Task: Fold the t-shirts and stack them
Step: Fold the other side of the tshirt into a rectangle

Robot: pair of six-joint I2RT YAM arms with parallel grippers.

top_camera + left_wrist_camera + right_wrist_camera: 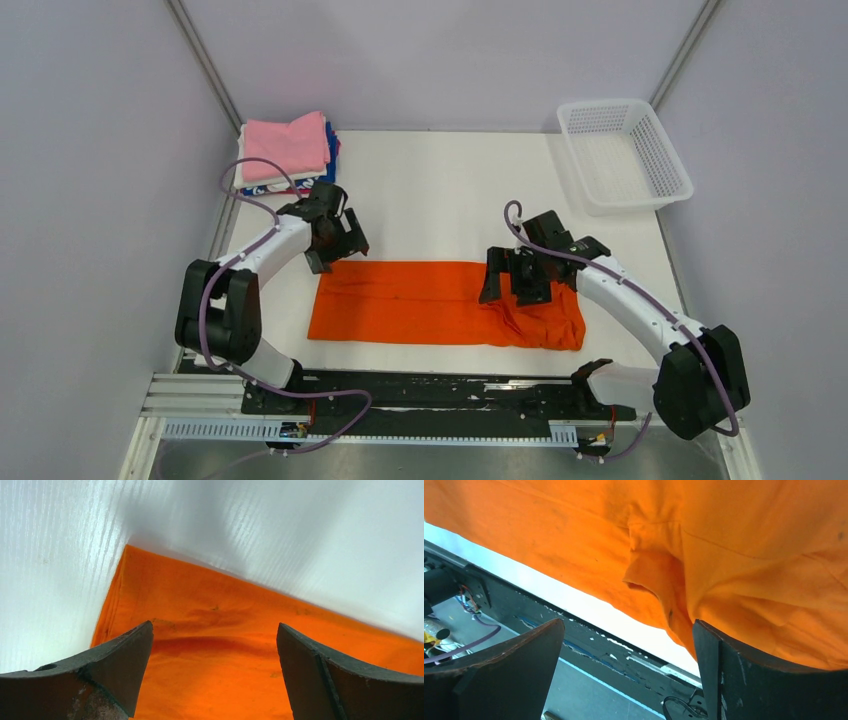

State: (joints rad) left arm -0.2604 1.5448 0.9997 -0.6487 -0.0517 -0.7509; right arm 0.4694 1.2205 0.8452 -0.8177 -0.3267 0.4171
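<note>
The orange t-shirt [440, 302] lies folded into a long strip across the near middle of the table, with its right end bunched. My left gripper [337, 247] hovers over its far left corner, open and empty; the left wrist view shows that corner [250, 645] beyond the tip of its left finger. My right gripper [520, 280] hovers over the bunched right end, open and empty; the right wrist view shows the rumpled cloth [704, 545] above its fingers. A stack of folded shirts stands at the far left: pink [290, 143] on top, white and blue ones [332, 150] below.
A white plastic mesh basket [623, 153] stands at the far right corner. The black mounting rail [440, 392] runs along the table's near edge. Grey walls close in the sides and back.
</note>
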